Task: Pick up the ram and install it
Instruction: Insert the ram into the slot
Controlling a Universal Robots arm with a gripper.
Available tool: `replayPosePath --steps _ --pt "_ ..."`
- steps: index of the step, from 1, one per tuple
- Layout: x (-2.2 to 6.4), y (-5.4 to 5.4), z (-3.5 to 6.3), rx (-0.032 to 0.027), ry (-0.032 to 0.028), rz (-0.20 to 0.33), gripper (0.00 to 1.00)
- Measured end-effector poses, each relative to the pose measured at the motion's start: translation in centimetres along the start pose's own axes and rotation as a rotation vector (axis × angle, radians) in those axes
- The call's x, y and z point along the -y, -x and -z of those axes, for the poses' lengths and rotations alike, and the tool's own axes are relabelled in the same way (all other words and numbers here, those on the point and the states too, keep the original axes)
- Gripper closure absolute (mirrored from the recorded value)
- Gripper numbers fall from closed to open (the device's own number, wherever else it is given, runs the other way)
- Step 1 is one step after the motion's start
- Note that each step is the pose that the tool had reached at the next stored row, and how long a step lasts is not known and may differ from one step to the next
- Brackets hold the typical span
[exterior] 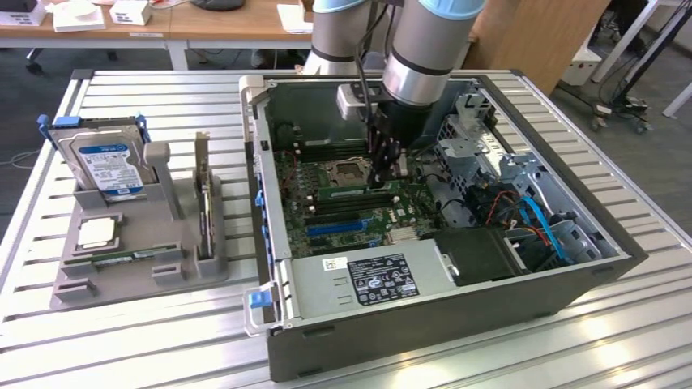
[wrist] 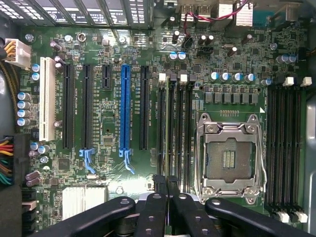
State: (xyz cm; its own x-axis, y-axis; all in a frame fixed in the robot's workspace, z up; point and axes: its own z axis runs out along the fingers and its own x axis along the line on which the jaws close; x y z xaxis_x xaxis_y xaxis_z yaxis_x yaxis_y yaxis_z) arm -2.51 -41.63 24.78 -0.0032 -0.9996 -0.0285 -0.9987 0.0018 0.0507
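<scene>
The ram [exterior: 348, 193], a thin green stick, stands on edge in a memory slot just beside the CPU socket [exterior: 343, 171] on the motherboard inside the open computer case. My gripper [exterior: 384, 180] reaches straight down into the case, its tips at the end of the ram towards the exterior view's right. In the wrist view the gripper [wrist: 167, 181] is shut, its two black fingers pressed together over the bank of slots [wrist: 175, 128] beside the CPU socket [wrist: 228, 158]. A second, like stick [exterior: 125, 258] stands on edge in the grey holder outside the case.
The grey holder [exterior: 65, 284] at the exterior view's left also carries a blue-labelled hard drive [exterior: 106, 166], an upright expansion card [exterior: 202, 194] and a CPU chip [exterior: 96, 233]. The case walls [exterior: 433, 324], the power supply [exterior: 373, 279] and cables [exterior: 530, 215] hem the gripper in.
</scene>
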Motion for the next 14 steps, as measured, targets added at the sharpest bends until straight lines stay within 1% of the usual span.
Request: replayPosePath --steps 3,10,14 --pt "-0.01 -0.05 -0.02 0.0000 0.0000 0.000 0.89" --pt "0.02 -0.07 -0.51 0.0000 0.0000 0.000 0.89" --pt "0.02 -0.07 -0.53 -0.0001 0.0000 0.000 0.89"
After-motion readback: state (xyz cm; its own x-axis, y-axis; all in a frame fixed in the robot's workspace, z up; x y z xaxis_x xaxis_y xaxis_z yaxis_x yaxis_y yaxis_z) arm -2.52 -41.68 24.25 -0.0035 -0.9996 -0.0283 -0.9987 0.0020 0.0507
